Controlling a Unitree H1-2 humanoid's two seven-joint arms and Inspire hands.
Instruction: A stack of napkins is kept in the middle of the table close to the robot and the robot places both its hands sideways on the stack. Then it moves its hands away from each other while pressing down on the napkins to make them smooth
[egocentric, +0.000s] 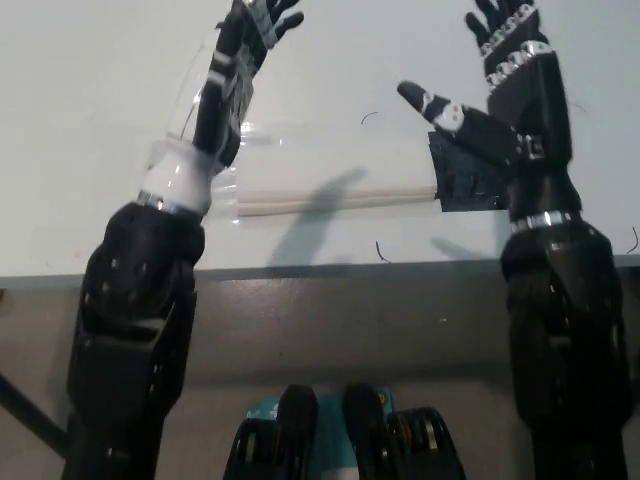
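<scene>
The left hand (252, 25) was raised high over the far part of the desk (90, 120), at the left of the head view, its fingers spread apart and holding nothing. Its forearm was wrapped in a clear, shiny sleeve, with black jointed casing below that. It hung above the left end of the napkins, not touching them as far as the view showed.

One stack of napkins (330, 180) lay in the middle of the desk near the front edge: a long, flat, cream-white rectangle, soft and papery, with thin layered edges showing along its near side. Its left end sat on one sheet of clear, glossy plastic film (228, 195) stuck flat to the desk. Its right end touched one patch of black tape (465, 185), a rough-edged, slightly shiny rectangle. A grey shadow of an arm fell across the stack's middle.

The right hand (500, 60) was lifted above the desk at the right, over and beyond the black tape, black with silver bands, fingers wide apart, thumb pointing toward the stack, and empty.

The desk was pale, smooth and matte, with a few small dark pen marks.
</scene>
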